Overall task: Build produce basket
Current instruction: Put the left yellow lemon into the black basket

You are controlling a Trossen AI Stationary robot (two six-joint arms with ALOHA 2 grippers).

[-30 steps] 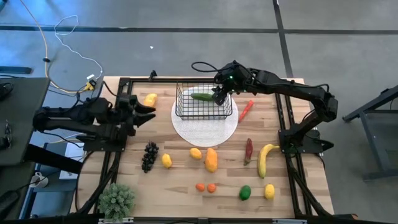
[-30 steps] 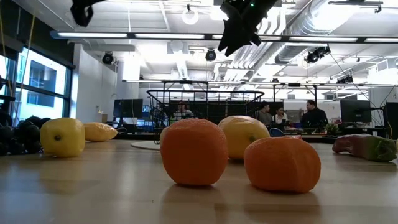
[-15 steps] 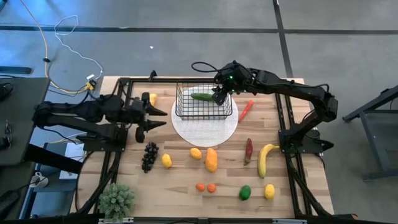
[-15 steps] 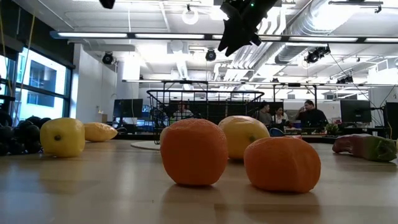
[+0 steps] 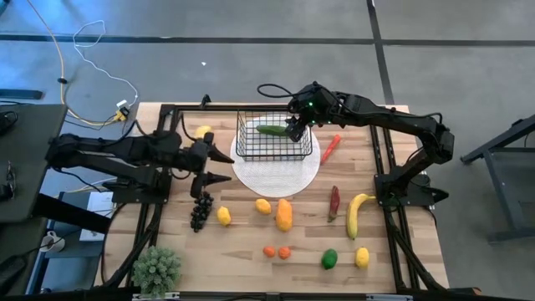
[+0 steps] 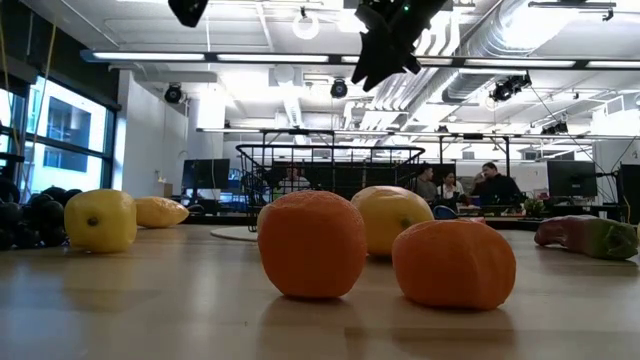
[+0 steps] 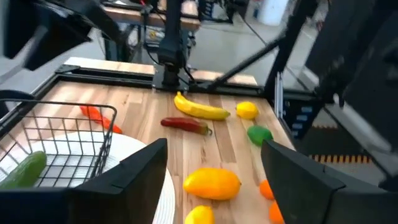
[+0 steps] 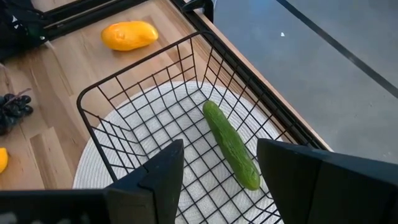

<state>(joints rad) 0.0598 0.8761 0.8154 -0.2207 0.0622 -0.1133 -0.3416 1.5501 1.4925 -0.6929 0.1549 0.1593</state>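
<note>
Left gripper (image 5: 216, 167), jaws wide apart & holding nothing, is swinging away from the surface's back edge toward the dark grape bunch (image 5: 201, 210), so prob. lining up the next pick. Right gripper (image 5: 294, 127) is hovering empty & open over the small black wire-mesh basket (image 5: 273, 149), which is sitting on the round white plate (image 5: 276, 174) w/ only the green cucumber (image 8: 231, 145) lying inside; the other produce is lying on the surface around the plate.

A wooden bench (image 5: 251, 230) with a black frame stands on a grey floor (image 5: 251, 58). A round white plate (image 5: 276, 171) lies near the middle of the bench. A spiky green potted plant (image 5: 157, 269) sits at one corner. White and yellow cables (image 5: 84, 50) lie on the floor. Far behind the bench, people (image 6: 495, 185) sit in a bright room.
</note>
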